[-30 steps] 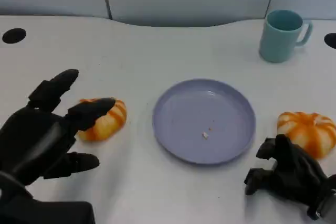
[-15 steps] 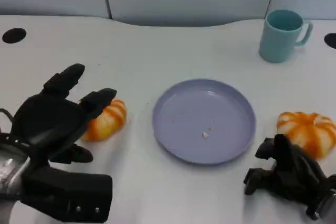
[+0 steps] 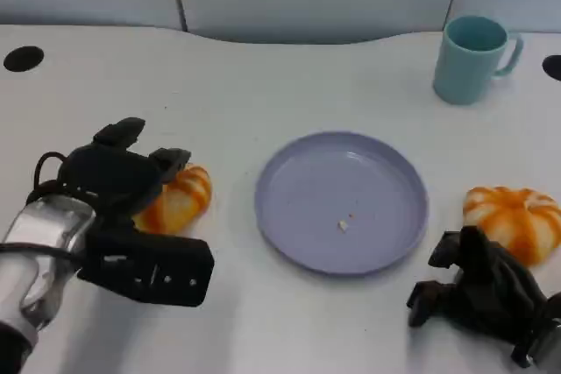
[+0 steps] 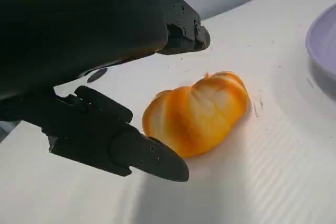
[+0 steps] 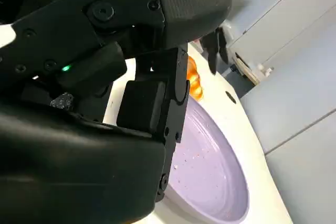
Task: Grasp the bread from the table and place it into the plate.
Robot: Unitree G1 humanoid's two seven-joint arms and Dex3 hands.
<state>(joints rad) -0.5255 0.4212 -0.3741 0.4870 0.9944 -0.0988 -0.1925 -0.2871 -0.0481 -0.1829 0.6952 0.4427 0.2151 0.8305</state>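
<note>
An orange-and-white striped bread (image 3: 180, 200) lies on the white table, left of the lavender plate (image 3: 302, 208). My left hand (image 3: 118, 172) hovers over the bread's left side with its fingers spread. In the left wrist view the bread (image 4: 197, 114) sits between an upper finger (image 4: 181, 24) and a lower finger (image 4: 136, 150), with gaps on both sides. A second striped bread (image 3: 515, 216) lies right of the plate. Just in front of it, my right hand (image 3: 478, 297) hovers above the table with its fingers curled in and nothing in them. A few crumbs lie in the plate (image 5: 215, 177).
A teal mug (image 3: 473, 59) stands at the back right. Black round holes (image 3: 24, 59) mark the table's far corners. A grey wall panel runs behind the table's curved back edge.
My left hand has moved forward and down toward the bread, so its silver forearm now shows. The right hand, both breads and the plate have stayed put.
</note>
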